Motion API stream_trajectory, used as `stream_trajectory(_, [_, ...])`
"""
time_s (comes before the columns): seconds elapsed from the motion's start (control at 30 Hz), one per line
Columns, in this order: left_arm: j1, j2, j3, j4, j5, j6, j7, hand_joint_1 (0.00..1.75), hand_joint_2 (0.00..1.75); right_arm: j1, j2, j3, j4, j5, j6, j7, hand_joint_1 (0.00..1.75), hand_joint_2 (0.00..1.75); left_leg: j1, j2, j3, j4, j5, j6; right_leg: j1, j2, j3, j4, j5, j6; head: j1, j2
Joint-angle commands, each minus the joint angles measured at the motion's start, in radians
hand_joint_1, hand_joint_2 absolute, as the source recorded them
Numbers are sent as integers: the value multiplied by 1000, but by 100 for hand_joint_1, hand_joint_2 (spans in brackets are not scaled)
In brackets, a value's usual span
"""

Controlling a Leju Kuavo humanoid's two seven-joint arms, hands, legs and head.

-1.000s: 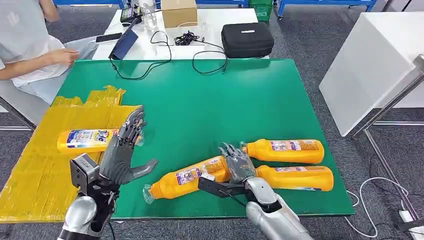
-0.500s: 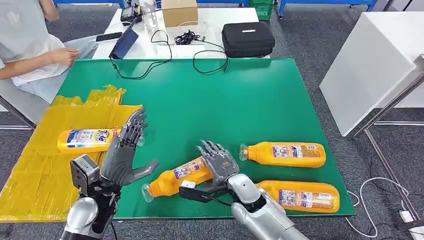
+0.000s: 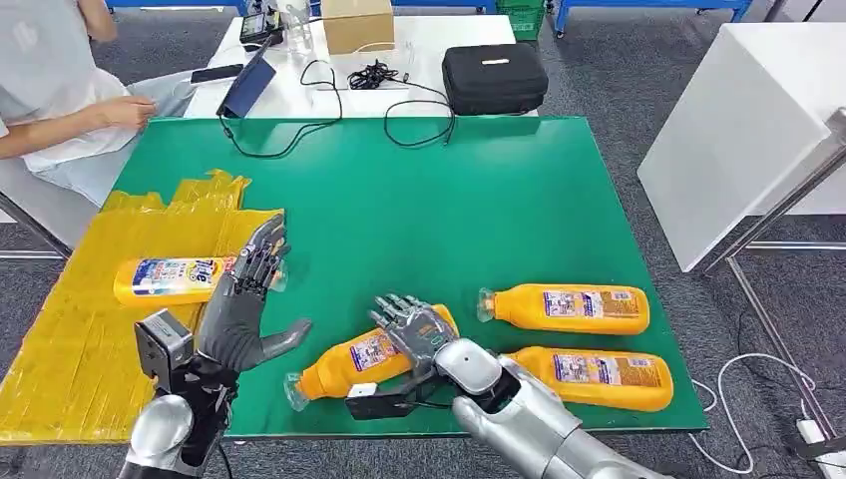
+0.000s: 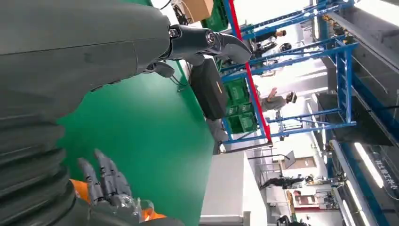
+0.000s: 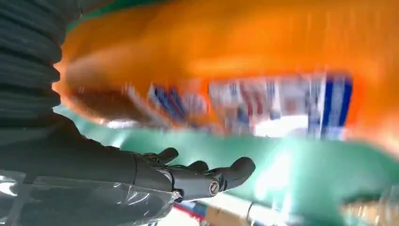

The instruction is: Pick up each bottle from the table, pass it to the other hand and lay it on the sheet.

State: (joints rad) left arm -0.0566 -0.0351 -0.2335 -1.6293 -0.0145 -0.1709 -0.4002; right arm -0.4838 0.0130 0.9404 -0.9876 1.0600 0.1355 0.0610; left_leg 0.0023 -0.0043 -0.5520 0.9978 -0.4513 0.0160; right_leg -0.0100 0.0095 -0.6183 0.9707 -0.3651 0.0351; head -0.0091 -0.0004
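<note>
Now the right robot hand (image 3: 417,329) rests over a slanted orange bottle (image 3: 361,358) on the green bench (image 3: 419,210).
Its fingers are spread, gripping nothing; the left robot hand (image 3: 244,299) stands released, fingers apart, beside the yellow sheet (image 3: 60,329), where another bottle (image 3: 172,280) lies.

Right hand (image 3: 419,334) over slanted bottle (image 3: 361,359)

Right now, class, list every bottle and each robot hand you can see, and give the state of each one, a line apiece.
Bottle on the yellow sheet: lying on its side, label up.
Tilted bottle: lying on the green table, right hand over it.
Far right bottle: lying flat, untouched.
Near right bottle: lying flat, untouched.
Left hand: raised, open, fingers spread, empty.
Right hand: fingers spread over the tilted bottle, no grip visible.
</note>
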Motion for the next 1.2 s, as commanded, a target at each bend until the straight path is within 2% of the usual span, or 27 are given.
stream_trajectory(0.03, [-80, -3, -32, 108, 27, 4, -1, 0, 175, -133, 6, 40, 334, -200, 81, -53, 16, 175, 1, -3, 2, 0, 0, 0, 1, -4, 3, -1, -1, -1, 0, 0])
stream_trajectory(0.07, [-82, -4, -35, 108, 28, 5, -1, 0, 175, -134, 7, 35, 355, -203, 75, -39, 86, 175, 0, -2, 3, -1, 0, 0, 0, -3, 3, -1, -1, 0, -1, 0])
stream_trajectory(0.1, [-85, -2, -43, 107, 32, 6, 2, 0, 175, -135, 13, 20, 391, -219, 66, -31, 140, 175, 0, -3, 3, -1, 0, -1, 1, -4, 4, -2, -1, -1, 0, 0])
stream_trajectory(0.13, [-86, -1, -47, 108, 36, 7, 4, 0, 175, -136, 15, 12, 410, -231, 69, -35, 166, 175, 0, -3, 3, -1, 0, 0, 0, -4, 4, -2, -1, 0, 0, 0])
stream_trajectory(0.17, [-92, -1, -51, 115, 39, 9, 7, 0, 175, -138, 15, 11, 426, -233, 64, -36, 175, 175, 1, -4, 4, -1, 0, -1, 1, -5, 5, -2, -1, -1, 0, 0])
stream_trajectory(0.47, [-100, -2, -64, 131, 46, 13, 11, 0, 175, -129, 20, -11, 438, -251, 32, -30, 175, 175, 0, -4, 9, -1, 1, 0, 1, -4, 9, -2, 0, 0, 0, 0])
stream_trajectory(0.6, [-87, -3, -77, 112, 20, 44, 38, 0, 175, -71, 34, -132, 367, -272, -180, 32, 175, 175, -1, -3, 11, -1, 0, 0, 0, -3, 11, -2, -1, 0, 0, 0])
stream_trajectory(0.7, [-73, 4, -110, 91, -10, 57, 59, 0, 175, 48, 4, -283, 126, -307, -382, -26, 175, 175, 0, -5, 9, -1, 0, 0, 1, -6, 10, -3, -1, -1, 0, 0])
stream_trajectory(0.73, [-69, 4, -119, 87, -11, 58, 62, 0, 175, 65, -7, -297, 80, -299, -372, -22, 175, 175, 0, -4, 9, -1, 0, 0, 1, -5, 10, -2, -1, -1, 0, 0])
stream_trajectory(0.8, [-61, 3, -139, 84, -22, 68, 74, 0, 175, 116, -10, -378, -33, -286, -438, -48, 175, 175, 0, -5, 7, 0, 0, 0, 1, -6, 9, -1, -2, 0, 0, 0])
stream_trajectory(0.87, [-59, 3, -148, 85, -26, 76, 75, 0, 175, 125, -15, -394, -59, -281, -432, -49, 175, 175, -1, -2, 5, 0, 0, 0, 0, -2, 6, 0, -1, 0, 0, 0])
stream_trajectory(1.2, [-63, 5, -147, 87, -26, 75, 75, 0, 175, 123, -9, -398, -46, -278, -427, -52, 175, 175, -1, -1, 0, 0, 0, 0, 0, -2, 0, 0, 0, 0, 0, 0])
